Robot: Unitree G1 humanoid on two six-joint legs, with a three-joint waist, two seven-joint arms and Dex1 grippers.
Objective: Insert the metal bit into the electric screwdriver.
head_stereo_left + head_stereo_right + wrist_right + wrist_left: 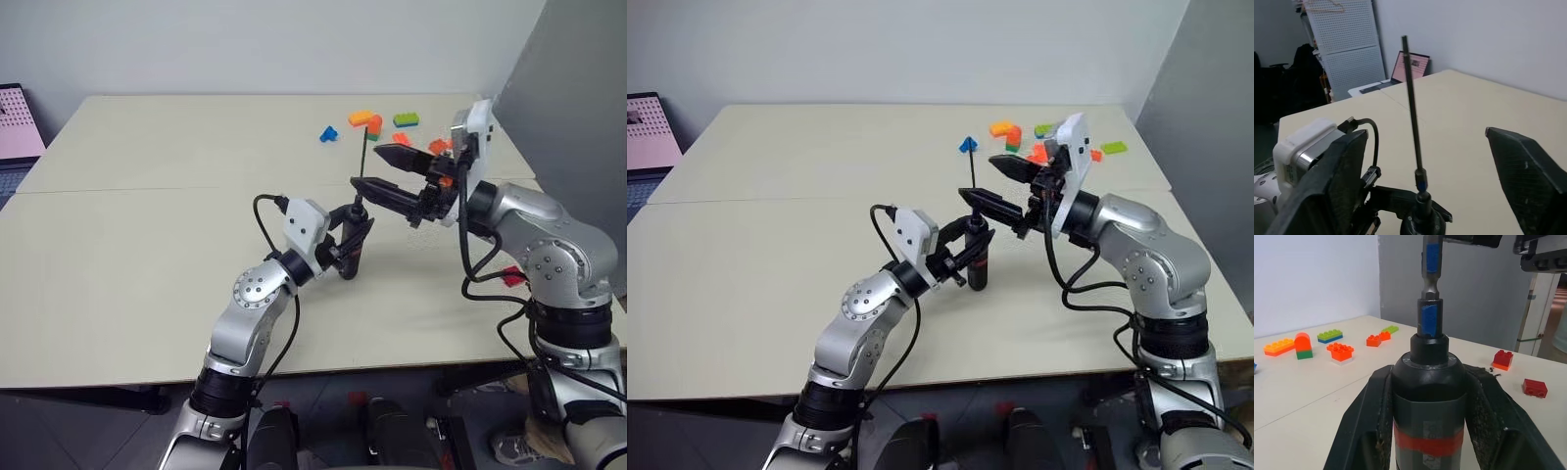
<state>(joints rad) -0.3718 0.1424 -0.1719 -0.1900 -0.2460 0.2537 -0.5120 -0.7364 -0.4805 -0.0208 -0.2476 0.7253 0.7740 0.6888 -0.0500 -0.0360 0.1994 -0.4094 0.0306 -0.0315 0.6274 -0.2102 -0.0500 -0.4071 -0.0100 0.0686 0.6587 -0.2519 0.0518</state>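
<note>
Metal bit (1411, 105) stands in electric screwdriver (1428, 396), left jaws clamping it; right jaws apart.

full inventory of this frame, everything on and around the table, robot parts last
electric screwdriver: 1, black with red band, upright, held in the left jaws over the table's near middle
metal bit: 1, dark grey with blue marks near its base, standing up out of the screwdriver's tip
toy bricks: a scatter, orange, green, blue and red, most at the far right of the table, a couple of red ones by the right arm
table: 1, cream, a seam running across it
laptop: 1, pink screen, off the table's far left corner
pegboard: 1, white, seen behind the table in the right wrist view
left gripper: black jaws shut on the screwdriver
right gripper: black jaws open either side of the bit
</note>
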